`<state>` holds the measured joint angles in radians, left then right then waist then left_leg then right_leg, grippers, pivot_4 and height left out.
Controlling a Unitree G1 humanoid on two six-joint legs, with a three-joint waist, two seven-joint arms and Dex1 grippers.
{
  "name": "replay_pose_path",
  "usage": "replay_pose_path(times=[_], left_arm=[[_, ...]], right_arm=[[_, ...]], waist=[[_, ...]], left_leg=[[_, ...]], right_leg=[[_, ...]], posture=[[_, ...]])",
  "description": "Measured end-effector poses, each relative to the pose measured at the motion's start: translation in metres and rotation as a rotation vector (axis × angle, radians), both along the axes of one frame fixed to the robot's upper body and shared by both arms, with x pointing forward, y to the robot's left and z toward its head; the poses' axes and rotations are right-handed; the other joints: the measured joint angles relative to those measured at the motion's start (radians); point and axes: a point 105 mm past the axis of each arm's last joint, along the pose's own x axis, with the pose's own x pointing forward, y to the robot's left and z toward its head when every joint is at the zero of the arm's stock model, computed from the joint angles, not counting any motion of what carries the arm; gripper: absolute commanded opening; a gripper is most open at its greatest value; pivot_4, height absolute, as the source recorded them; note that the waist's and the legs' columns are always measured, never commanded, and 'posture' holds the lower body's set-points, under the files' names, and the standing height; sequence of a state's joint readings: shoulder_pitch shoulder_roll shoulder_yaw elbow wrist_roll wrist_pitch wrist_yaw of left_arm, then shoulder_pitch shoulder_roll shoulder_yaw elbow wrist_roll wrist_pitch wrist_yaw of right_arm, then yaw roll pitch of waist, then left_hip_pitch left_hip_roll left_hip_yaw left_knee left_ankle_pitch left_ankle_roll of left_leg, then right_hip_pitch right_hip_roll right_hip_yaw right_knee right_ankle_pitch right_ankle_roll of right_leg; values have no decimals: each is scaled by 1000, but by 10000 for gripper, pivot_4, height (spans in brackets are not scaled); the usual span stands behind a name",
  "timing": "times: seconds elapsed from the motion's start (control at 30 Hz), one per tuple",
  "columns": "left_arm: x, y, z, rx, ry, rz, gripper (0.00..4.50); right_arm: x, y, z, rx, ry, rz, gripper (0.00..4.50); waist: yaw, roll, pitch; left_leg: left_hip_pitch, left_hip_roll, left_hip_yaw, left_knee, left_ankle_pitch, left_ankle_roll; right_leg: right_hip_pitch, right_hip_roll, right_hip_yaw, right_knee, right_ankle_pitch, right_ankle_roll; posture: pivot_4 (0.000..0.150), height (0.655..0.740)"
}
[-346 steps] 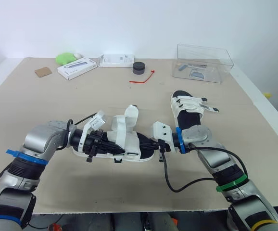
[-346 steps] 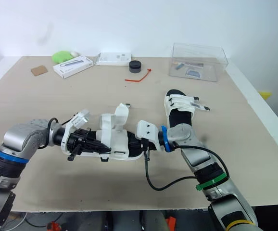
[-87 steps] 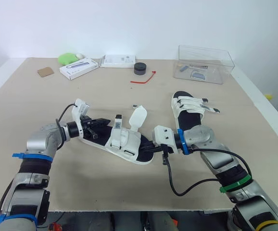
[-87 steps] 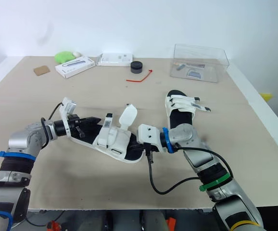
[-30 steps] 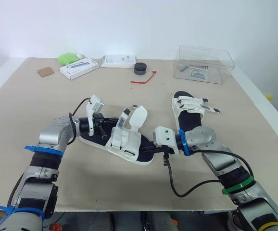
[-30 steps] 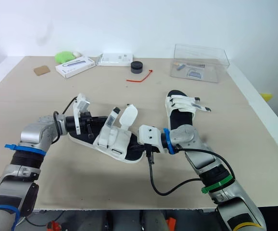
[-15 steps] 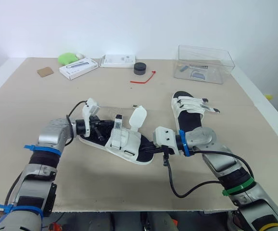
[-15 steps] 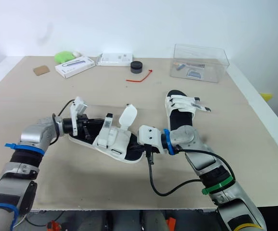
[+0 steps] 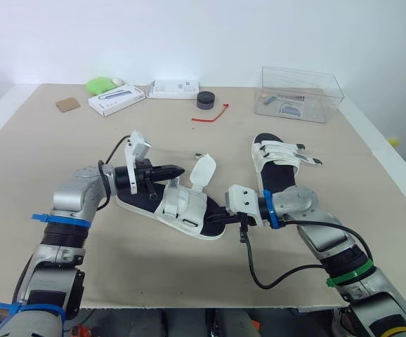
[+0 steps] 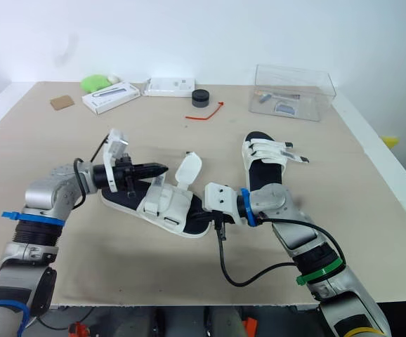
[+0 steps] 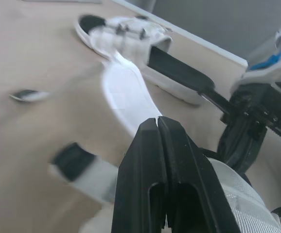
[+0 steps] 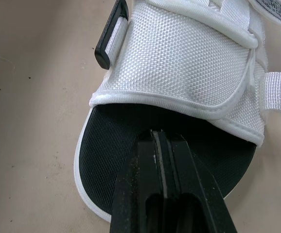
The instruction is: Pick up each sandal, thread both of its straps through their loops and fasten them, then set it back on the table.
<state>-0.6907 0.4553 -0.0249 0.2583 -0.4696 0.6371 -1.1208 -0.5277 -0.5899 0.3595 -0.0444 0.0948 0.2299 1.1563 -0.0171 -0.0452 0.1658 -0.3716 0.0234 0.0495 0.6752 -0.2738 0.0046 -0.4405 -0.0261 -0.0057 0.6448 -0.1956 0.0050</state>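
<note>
Lying flat on the table (image 9: 62, 151), the unfastened sandal (image 9: 183, 208) is noted mid-table, its wide flap raised. The left gripper (image 9: 178, 170) is clenched on nothing, held just above the footbed. The right gripper (image 12: 159, 138) is clenched, tips pressed onto the black footbed. A second sandal (image 9: 276, 159) is strapped, nearby.

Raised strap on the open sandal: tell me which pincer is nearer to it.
Left. The left pincer points at the raised strap, just short of it; the right pincer is farther off, at the open sandal's end.
</note>
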Motion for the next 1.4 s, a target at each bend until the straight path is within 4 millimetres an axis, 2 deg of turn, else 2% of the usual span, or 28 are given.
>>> replay_pose_path(times=[0.03, 0.13, 0.43, 0.7, 0.8, 1.03, 1.2, 1.4], left_arm=[[2, 0, -15, 42, 43, 3, 671], [10, 7, -28, 67, 74, 42, 671], [39, 15, -34, 104, 85, 105, 671], [45, 14, -36, 109, 76, 106, 671], [43, 18, -36, 116, 83, 88, 671], [16, 43, -40, 169, 129, 35, 671], [-4, 46, -41, 190, 150, 6, 671], [-7, 43, -40, 195, 134, 32, 671]], right_arm=[[0, 0, 0, 0, 0, 0, 0], [0, 0, 0, 1, 0, -2, 0], [0, -1, -1, 1, 1, -5, 0], [2, -2, -2, 1, 4, -15, 0], [2, -1, -1, 2, 3, -15, 0], [8, 1, -1, 27, -3, -32, 0], [20, -2, 1, 24, -34, -62, 0], [26, 1, 3, 31, -48, -64, 0]], waist=[[0, 0, 0], [0, 0, 0], [0, -1, 0], [0, -1, 0], [-2, -1, 0], [-11, 0, 0], [-6, 0, -1], [-4, 0, -1]], left_leg=[[0, 0, 0, 0, 0, 0], [0, -1, 0, 0, 0, 0], [0, -3, 0, 0, 0, 0], [2, -2, 1, 1, 2, 1], [2, -2, 1, 1, 2, 1], [2, 4, 1, 1, 1, 1], [3, 4, 1, 1, 1, 1], [2, 4, 1, 1, 1, 1]], right_leg=[[0, 0, 0, 0, 0, 0], [0, 0, -1, 0, 0, 0], [1, 0, -2, 0, 0, 0], [2, 0, -1, 0, 3, 1], [2, 1, -1, 0, 3, 1], [1, 4, 0, 0, 2, -2], [1, 4, 0, 1, 2, -2], [1, 3, 1, 1, 2, -2]], posture=[[1500, 7400], [1500, 7400], [1500, 7400], [1500, 7400], [1500, 7400], [1500, 7400], [1500, 7400], [1500, 7400]])
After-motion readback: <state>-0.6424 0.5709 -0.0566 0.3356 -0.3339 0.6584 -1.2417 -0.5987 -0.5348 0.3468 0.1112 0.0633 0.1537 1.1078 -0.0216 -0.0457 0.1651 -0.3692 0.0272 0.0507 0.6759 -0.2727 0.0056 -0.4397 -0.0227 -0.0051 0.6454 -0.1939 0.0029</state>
